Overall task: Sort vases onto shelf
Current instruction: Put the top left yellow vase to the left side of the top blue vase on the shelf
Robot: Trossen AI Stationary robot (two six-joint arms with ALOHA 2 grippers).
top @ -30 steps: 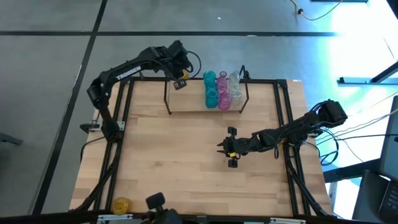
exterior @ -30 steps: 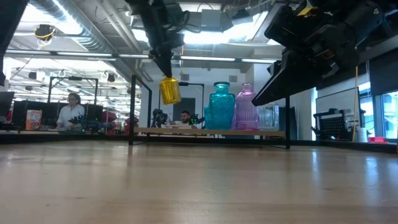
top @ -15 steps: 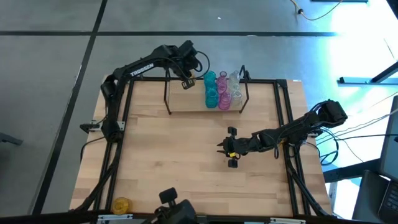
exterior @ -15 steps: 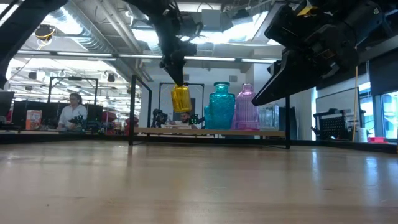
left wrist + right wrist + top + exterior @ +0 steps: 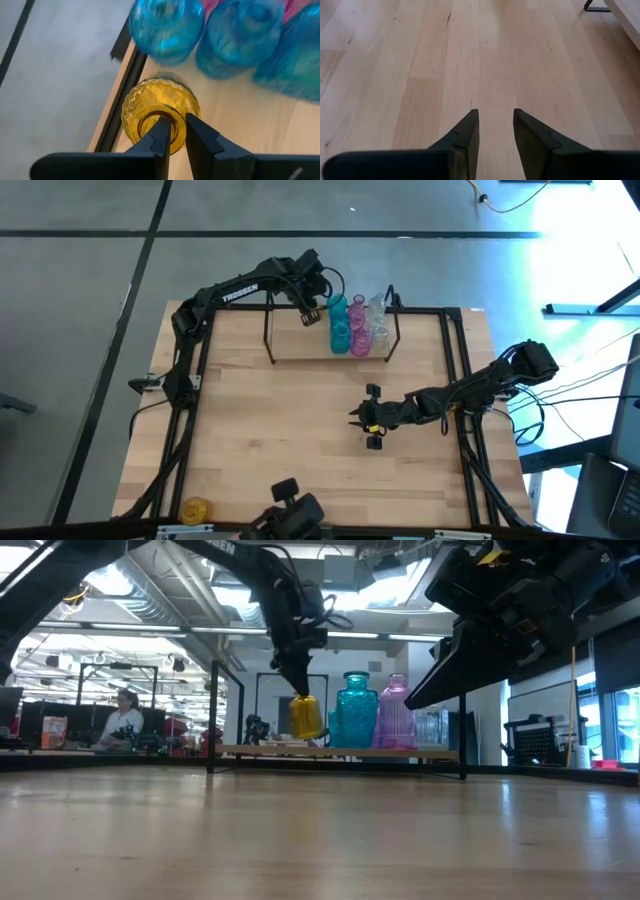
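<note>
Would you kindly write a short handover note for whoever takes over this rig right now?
Left gripper: shut on the rim of a yellow vase, hanging it over the shelf beside the teal vases.
Right gripper: open, empty, waiting over mid-table.
Done: teal, pink and clear vases stand in a cluster on the shelf.
Left: set this yellow one down, then fetch the other yellow vase at the table's near left corner.

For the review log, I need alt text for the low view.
The left gripper holds a yellow vase by its rim just above the shelf, beside a teal vase and a pink vase. The right arm looms close, top right.
</note>
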